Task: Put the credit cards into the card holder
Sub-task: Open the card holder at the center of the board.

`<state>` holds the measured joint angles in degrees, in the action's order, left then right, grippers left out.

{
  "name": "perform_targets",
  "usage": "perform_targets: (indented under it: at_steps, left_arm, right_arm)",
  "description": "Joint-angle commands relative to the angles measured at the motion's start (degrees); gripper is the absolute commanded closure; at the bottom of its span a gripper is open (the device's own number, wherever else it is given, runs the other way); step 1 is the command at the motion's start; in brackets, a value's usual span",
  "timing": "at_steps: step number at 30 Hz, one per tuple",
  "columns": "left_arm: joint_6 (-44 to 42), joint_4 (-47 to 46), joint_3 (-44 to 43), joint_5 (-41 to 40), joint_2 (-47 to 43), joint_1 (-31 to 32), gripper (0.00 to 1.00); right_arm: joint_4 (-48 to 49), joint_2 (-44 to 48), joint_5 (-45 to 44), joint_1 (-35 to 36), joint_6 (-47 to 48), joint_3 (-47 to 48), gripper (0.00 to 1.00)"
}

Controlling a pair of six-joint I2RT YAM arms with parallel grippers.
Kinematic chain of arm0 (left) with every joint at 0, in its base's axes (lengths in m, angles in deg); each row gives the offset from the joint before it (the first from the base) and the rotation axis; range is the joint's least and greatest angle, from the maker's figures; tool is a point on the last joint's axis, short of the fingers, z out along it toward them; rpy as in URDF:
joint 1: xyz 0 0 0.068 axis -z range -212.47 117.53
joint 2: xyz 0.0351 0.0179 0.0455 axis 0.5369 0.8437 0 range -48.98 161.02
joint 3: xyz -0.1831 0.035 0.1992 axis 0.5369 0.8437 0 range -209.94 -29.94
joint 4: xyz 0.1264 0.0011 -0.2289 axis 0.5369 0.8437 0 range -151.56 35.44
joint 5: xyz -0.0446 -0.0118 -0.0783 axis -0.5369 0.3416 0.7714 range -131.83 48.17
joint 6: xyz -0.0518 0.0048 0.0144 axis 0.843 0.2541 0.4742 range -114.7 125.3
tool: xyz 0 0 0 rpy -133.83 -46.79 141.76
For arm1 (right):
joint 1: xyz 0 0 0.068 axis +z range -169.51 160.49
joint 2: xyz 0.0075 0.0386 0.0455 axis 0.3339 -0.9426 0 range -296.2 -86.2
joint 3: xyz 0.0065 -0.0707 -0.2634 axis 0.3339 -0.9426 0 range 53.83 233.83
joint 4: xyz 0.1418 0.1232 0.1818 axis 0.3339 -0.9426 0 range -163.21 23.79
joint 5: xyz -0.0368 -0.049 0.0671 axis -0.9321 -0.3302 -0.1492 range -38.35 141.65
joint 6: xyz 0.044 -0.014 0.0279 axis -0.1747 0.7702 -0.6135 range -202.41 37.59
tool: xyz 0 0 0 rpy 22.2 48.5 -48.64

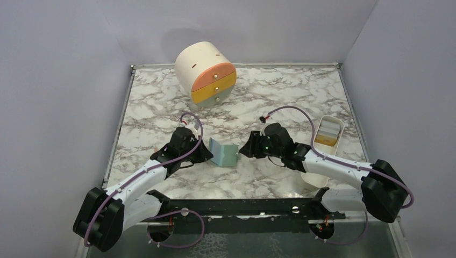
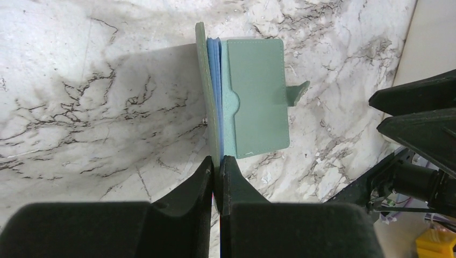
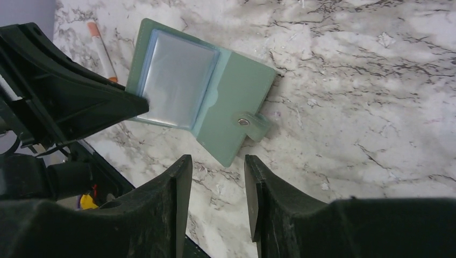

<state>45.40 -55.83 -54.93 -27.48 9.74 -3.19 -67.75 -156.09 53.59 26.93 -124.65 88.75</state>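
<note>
Card holder (image 1: 223, 154) is standing half-open near the middle of the surface (image 1: 161, 107), left claw (image 2: 217, 161) clamping its cover edge, right claw (image 3: 218, 161) hovering parted, empty. Left should be bracing it firmly, pockets facing rightward.

Matt grained card holder (image 2: 258, 97), smooth marbled table (image 2: 80, 107)

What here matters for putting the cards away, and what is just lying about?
Job:
card holder, pinched by left gripper
open right gripper
cards in white tray

Lying about:
cream drawer cylinder
</note>
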Motion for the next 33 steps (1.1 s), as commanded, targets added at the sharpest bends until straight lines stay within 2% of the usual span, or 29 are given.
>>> perform_targets:
  at_steps: [1, 5, 9, 14, 17, 20, 22, 25, 30, 33]
  left_arm:
    - [-0.2, 1.0, -0.5, -2.6, -0.7, 0.3, 1.00]
    - [-0.1, 1.4, -0.7, -2.5, 0.0, 0.3, 0.99]
    - [0.7, 1.4, -0.8, -2.3, 0.0, 0.5, 0.94]
    - [2.1, 1.2, -1.6, -0.8, 0.7, 0.6, 0.80]
    - [3.2, 0.0, -1.4, 0.6, 0.4, 0.6, 0.76]
    - [3.6, -1.2, -0.6, 1.7, -0.1, 0.6, 0.76]
    - [3.8, -2.3, -0.1, 2.8, -0.1, 0.6, 0.80]
    - [4.0, -3.7, 0.4, 4.6, -0.2, 0.6, 0.81]
    - [4.4, -5.6, 1.4, 5.1, -1.3, 0.6, 0.73]
    - [3.7, -5.4, 1.5, 4.4, -1.2, 0.6, 0.85]
  right_arm:
    - [4.3, -4.9, 4.7, 0.3, -3.7, 2.7, 0.59]
    - [8.7, -11.2, 7.5, 0.7, -3.7, 6.1, 0.60]
    - [6.9, -17.6, 6.9, 2.0, -2.5, 11.0, 0.61]
    - [4.2, -24.3, 4.5, 2.6, -0.8, 14.0, 0.64]
    - [4.5, -27.9, 4.2, 2.6, 1.3, 14.4, 0.67]
    - [6.4, -30.2, 5.6, 2.6, 2.5, 14.0, 0.69]
    - [7.4, -31.2, 5.9, 2.6, 2.4, 13.4, 0.69]
    - [8.3, -32.4, 6.2, 2.6, 2.5, 12.9, 0.71]
    - [8.8, -33.2, 5.9, 2.6, 2.7, 12.2, 0.74]
    - [9.1, -33.2, 5.7, 2.6, 3.0, 11.9, 0.76]
